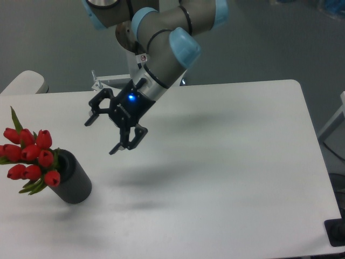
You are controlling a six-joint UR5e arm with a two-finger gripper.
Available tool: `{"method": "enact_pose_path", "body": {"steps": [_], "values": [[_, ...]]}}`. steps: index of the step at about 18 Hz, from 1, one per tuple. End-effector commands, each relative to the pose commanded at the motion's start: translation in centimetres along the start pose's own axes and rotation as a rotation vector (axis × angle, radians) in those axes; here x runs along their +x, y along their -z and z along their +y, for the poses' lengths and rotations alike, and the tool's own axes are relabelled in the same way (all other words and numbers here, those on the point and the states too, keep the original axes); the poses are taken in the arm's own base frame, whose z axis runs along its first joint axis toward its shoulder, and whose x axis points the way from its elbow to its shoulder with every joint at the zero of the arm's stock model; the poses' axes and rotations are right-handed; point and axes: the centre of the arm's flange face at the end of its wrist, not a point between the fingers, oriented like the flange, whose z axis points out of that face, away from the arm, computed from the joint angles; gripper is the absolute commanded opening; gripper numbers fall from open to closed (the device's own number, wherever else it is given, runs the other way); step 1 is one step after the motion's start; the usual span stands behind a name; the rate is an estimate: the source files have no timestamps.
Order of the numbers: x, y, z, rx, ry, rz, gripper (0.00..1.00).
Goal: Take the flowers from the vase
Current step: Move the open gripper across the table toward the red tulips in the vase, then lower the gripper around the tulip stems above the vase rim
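Red tulip flowers (31,156) are sitting, seemingly untouched, in your smooth dark grey vase (74,181) while your black two-finger gripper (102,136) is hovering spread and empty.

Even, soft overhead light; faint diffuse shadows on table (242,162); slight blur, low res.

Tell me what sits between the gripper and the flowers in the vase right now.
Nothing visible does. The gripper hangs open above the table, up and to the right of the flowers, which lean out of the vase. Only bare tabletop lies between them.
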Motion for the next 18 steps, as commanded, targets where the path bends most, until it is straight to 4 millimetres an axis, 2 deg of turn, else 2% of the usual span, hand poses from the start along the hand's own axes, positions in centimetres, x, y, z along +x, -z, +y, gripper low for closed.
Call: {"method": "enact_pose_path", "body": {"steps": [2, 4, 6, 8, 12, 14, 18], "values": [[-0.3, -1.1, -0.3, 0.012, 0.027, -0.012, 1.00], [0.5, -2.6, -0.9, 0.004, 0.011, 0.002, 1.00], [0.3, -3.8, -0.4, -0.010, 0.010, 0.017, 1.00], [0.7, -5.0, -1.0, -0.016, -0.010, 0.033, 1.00], [0.2, -5.8, -1.5, 0.001, -0.057, 0.022, 1.00], [0.5, -7.3, -2.3, 0.000, -0.088, 0.039, 1.00], [0.9, -8.2, -2.3, -0.005, -0.139, 0.053, 1.00]]}}
